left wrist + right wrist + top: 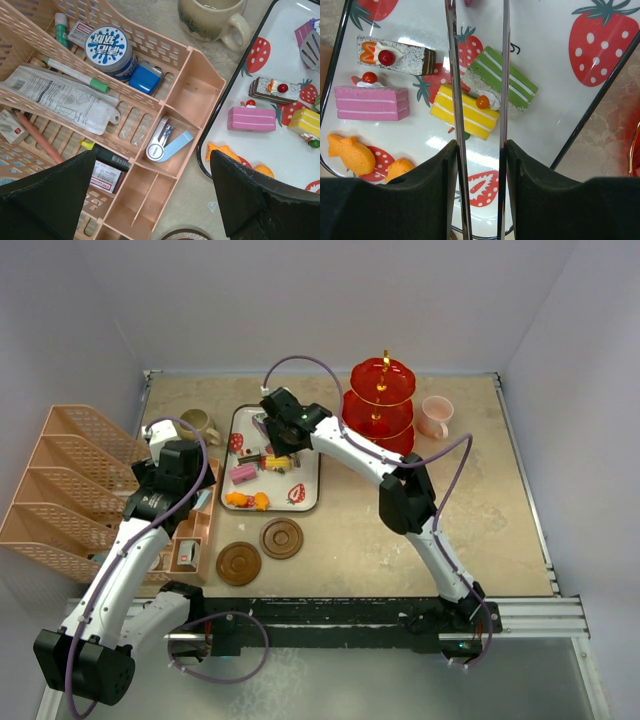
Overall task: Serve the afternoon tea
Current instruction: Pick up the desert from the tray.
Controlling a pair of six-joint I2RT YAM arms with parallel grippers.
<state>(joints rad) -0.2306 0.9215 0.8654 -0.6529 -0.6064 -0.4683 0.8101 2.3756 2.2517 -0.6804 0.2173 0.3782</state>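
My right gripper (480, 147) is part open around long metal tweezers (454, 75), one arm against each finger. It hovers over the strawberry tray (545, 45). The tweezer arms run over a yellow cake (470, 115) and past a green cake (512, 82); their tips are out of view. Pink cake (370, 102), chocolate cake (395, 54) and orange fish sweets (351, 152) lie to the left. The red three-tier stand (380, 405) and the pink mug (435, 417) stand at the back right. The olive mug (198, 424) is left of the tray, and two brown coasters (281, 538) lie in front. My left gripper (152, 157) is open over the organiser.
A peach desk organiser (150, 200) with a nail clipper (165, 142), pens and a round tin (109, 47) sits left of the tray. A peach file rack (70, 485) fills the far left. The right arm reaches across the table's middle.
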